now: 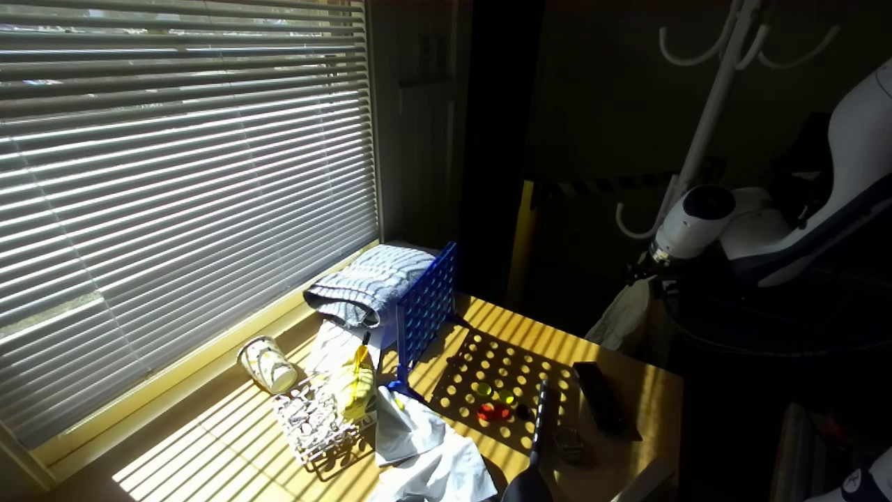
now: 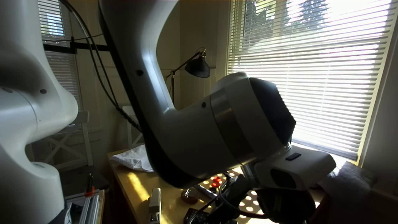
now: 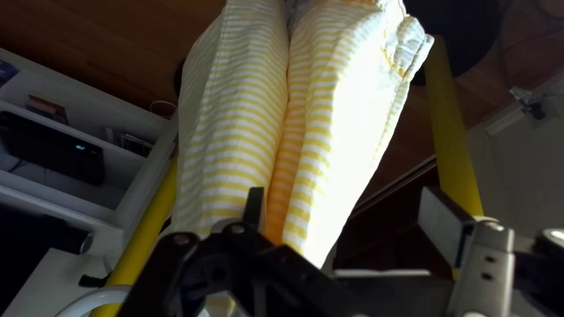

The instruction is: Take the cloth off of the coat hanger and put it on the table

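The cloth [image 3: 238,119] is yellow-and-white striped and fills the middle of the wrist view. In an exterior view the cloth [image 1: 622,317] hangs below my gripper [image 1: 647,270], beside the white coat stand [image 1: 707,125]. Where its top is hung is hidden. In the wrist view my gripper [image 3: 348,215] is open. One finger overlaps the cloth's lower part; the other stands apart to its right. Part of the cloth shows between the fingers; whether it lies in their depth I cannot tell. The wooden table [image 1: 658,394] stands left of the cloth.
On the table are a blue game rack [image 1: 426,307], a grey striped towel [image 1: 390,275], a white cloth [image 1: 428,453], a cup [image 1: 267,364], a wire basket [image 1: 313,425] and a black remote [image 1: 599,401]. A lower coat-stand hook [image 1: 631,226] is close to my wrist.
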Robot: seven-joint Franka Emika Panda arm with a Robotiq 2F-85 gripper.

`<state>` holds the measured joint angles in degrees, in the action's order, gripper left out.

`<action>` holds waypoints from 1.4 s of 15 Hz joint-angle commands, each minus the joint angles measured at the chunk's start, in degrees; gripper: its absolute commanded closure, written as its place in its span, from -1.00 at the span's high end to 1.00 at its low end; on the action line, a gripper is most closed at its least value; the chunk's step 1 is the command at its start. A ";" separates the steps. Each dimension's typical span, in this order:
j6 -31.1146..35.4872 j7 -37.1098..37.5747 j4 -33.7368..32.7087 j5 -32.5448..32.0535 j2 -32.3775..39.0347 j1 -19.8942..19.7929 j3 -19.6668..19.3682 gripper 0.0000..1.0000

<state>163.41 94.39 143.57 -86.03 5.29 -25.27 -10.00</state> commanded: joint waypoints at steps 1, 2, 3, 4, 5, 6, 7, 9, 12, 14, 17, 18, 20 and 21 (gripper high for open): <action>-0.28 2.81 -0.84 -2.81 0.04 0.08 -0.11 0.18; -0.18 2.92 -0.93 -2.99 0.17 0.08 -0.08 0.02; -0.09 3.01 -0.97 -3.19 0.25 0.09 -0.07 -0.11; -0.04 3.03 -1.01 -3.25 0.31 0.09 -0.05 -0.23; 0.39 2.88 -1.08 -3.60 0.43 0.04 -0.08 -0.39; 0.23 2.93 -1.08 -3.67 0.42 0.08 -0.05 -0.51; 0.32 2.97 -1.07 -3.79 0.29 0.07 -0.04 -0.68; 0.38 2.88 -0.96 -3.78 -0.38 0.04 -0.05 -0.96; 0.75 2.27 -0.71 -3.28 -1.22 -0.05 -0.09 -1.00; 0.92 2.15 -0.44 -3.14 -1.88 0.01 -0.01 -0.99; 1.32 1.96 -0.10 -3.03 -3.04 0.04 0.10 -0.99; 1.49 2.01 0.02 -3.08 -3.54 0.06 0.16 -0.99; 1.50 2.02 0.41 -3.25 -4.88 0.19 0.32 -0.99; 1.42 1.86 0.53 -3.14 -5.50 0.26 0.39 -0.99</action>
<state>164.25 95.18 142.93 -87.68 2.74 -25.12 -9.69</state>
